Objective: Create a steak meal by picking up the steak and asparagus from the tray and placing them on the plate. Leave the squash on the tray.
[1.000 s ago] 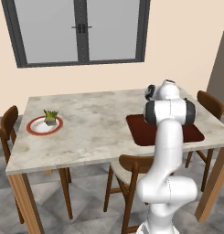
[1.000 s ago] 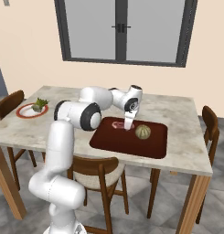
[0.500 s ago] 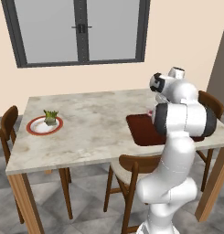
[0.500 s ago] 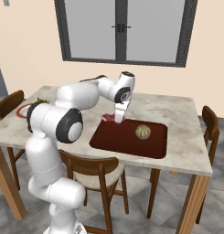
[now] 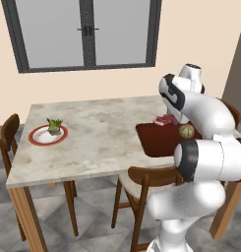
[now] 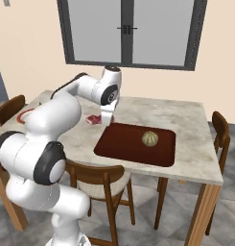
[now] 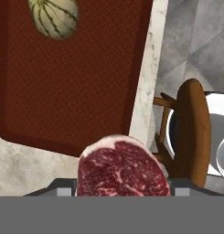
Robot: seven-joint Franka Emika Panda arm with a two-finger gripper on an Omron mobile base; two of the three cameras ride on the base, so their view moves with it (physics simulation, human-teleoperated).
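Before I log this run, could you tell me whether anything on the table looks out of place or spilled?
Nothing stands out. The steak is off the tray, held up by the gripper, as the task needs. The asparagus is on the plate, and the squash sits on the tray. Nothing looks spilled.

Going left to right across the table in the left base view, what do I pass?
plate with the asparagus on it → steak held up in the gripper → squash on the tray
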